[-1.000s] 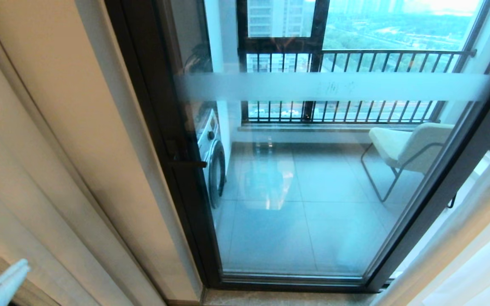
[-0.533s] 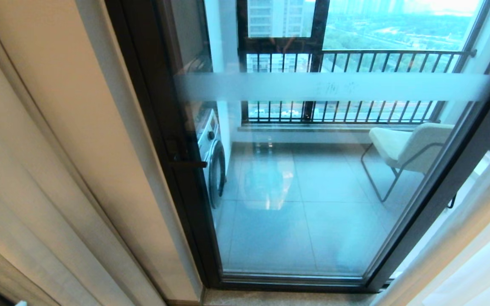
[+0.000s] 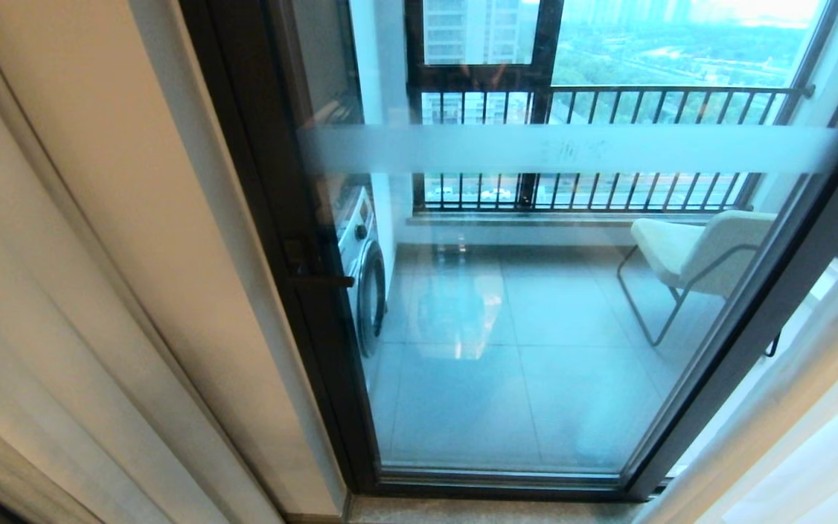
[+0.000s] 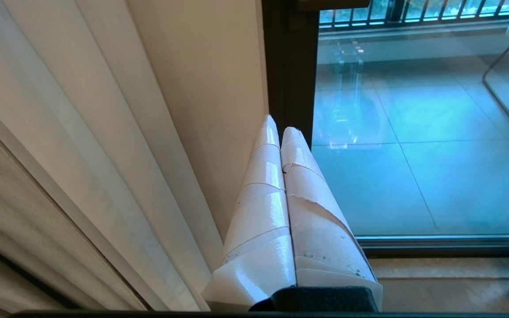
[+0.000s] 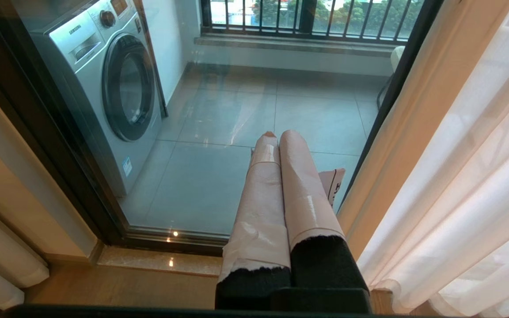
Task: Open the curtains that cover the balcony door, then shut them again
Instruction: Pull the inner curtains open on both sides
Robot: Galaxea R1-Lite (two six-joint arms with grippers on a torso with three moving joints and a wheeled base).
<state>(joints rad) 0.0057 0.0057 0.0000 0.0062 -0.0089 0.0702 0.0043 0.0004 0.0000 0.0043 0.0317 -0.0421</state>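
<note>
Moved: left gripper point(image 4: 281, 132), whose white tip showed at the head view's lower-left corner a second ago, is gone from that view now; door and fabric look unchanged.
Left gripper: taped fingers point(image 4: 263, 185) pressed together, holding nothing, pointing at the door's dark frame.
Right gripper point(image 5: 279, 137): fingers pressed together too, empty, aimed at the glass.
Curtains: pulled aside; one sheer panel point(image 4: 60, 132) hangs just beside the left gripper on its outer side, another point(image 5: 466, 176) just beside the right gripper on its outer side.
Door point(image 3: 535, 327): bare glass straight ahead of both grippers, between the two panels.
Long axis: folds run vertically, so each hem would be drawn sideways across the glass.
Nearer arm: I judge each arm nearest its own panel; closing looks like the step left.
</note>
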